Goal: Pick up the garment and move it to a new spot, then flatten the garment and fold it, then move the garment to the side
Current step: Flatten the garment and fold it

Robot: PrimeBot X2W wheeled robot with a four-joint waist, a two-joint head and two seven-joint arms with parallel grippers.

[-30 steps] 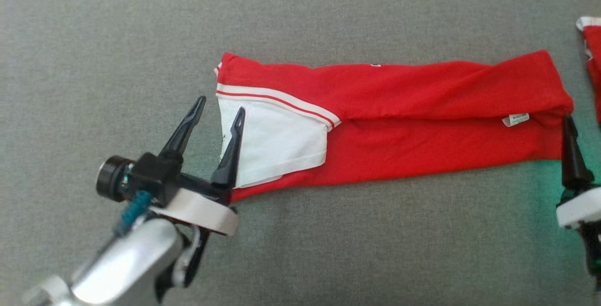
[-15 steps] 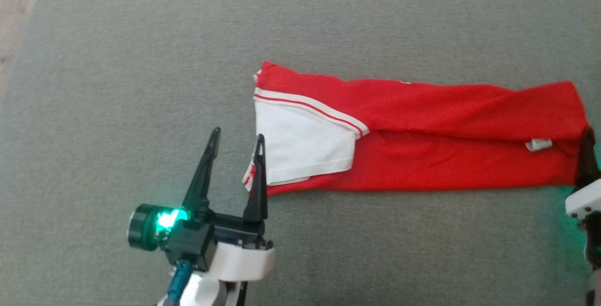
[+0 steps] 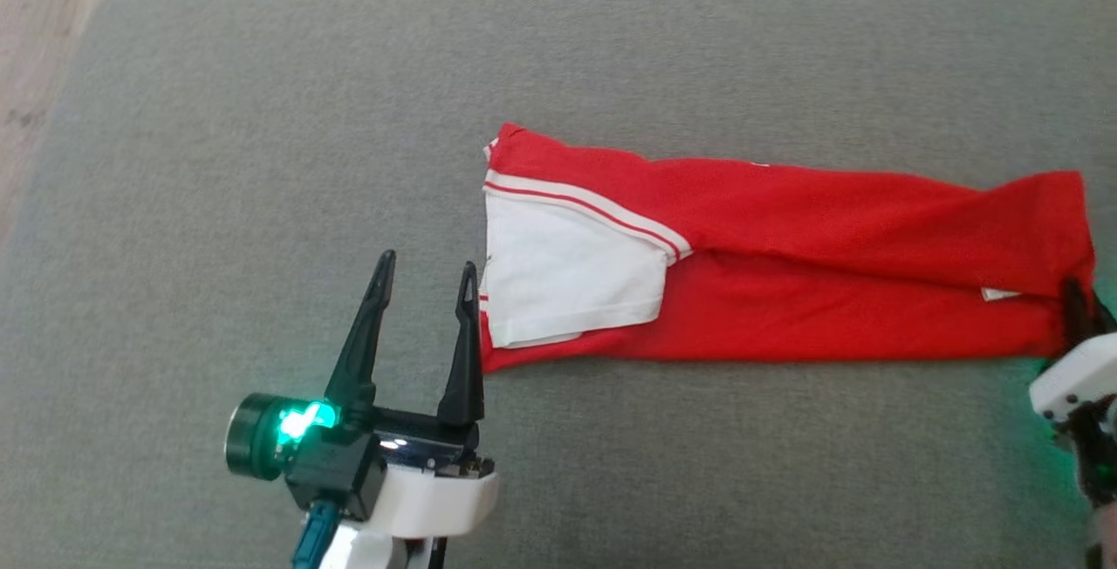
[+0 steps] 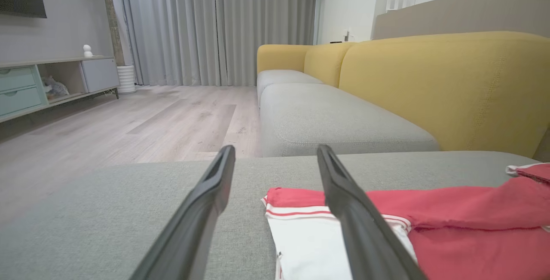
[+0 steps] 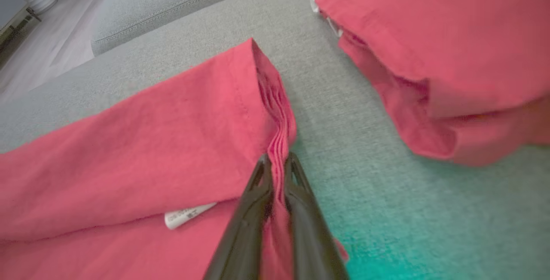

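Red garment [image 3: 785, 272]: lying in a long folded strip across the grey sofa [image 3: 262, 115].
Right hand [image 5: 277, 159]: open a second ago, now pinching the strip's right end.
Left hand [image 3: 427, 263]: standing open, gripping nothing, just beside the white sleeve [image 3: 567, 277].
Meaning: one end is being held; the right hand will probably lift and pull it alone next.

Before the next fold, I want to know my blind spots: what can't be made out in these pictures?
- Care label: print too small and blurred, right wrist view.
- Second red garment: cut off by the right wrist view's top and right edges.
- Left gripper: whether its open jaws touch the garment; a finger covers the hem there, head view.
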